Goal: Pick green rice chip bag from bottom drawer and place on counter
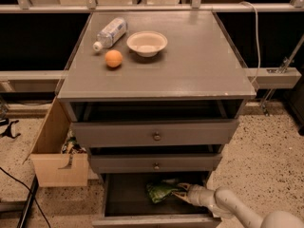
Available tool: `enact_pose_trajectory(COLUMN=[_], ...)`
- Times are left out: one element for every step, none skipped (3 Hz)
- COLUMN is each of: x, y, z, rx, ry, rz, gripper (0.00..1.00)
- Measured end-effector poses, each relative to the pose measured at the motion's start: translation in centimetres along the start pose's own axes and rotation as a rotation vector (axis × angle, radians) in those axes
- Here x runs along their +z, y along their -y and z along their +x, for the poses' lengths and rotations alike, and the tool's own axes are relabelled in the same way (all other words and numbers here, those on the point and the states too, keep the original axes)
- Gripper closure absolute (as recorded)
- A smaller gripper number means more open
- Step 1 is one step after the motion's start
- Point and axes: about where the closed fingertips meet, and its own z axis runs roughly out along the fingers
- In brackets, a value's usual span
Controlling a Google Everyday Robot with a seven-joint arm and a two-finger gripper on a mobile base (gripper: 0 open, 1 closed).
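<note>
Cam view: gripper (183,194) inside open bottom drawer (124,198), at the green rice chip bag (160,192).
Bag lies mid-drawer, just left of gripper tip, touching it; grip state can't tell. Counter (199,65) above holds bowl (147,42), orange (113,58), bottle (110,33).

On the counter (190,65), a bottle (110,32) lies back-left, a bowl (147,42) right of it, a fruit (113,58) in front. In the bottom drawer (128,198) lies the green rice chip bag (160,191), the gripper (183,195) at its right edge, seemingly touching.
</note>
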Motion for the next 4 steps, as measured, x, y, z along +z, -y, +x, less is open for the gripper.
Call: enact_pose_trajectory(x=[0.0, -0.2, -1.2, -3.0], y=[0.0, -0.2, -0.4, -0.9], z=[0.0, -0.6, -1.6, -2.8], rx=[0.0, -0.005, -0.011, -0.012], ry=[0.0, -0.006, -0.016, -0.031], rz=[0.0, -0.011, -0.018, -0.019], gripper=[1.0, 1.0, 1.0, 1.0])
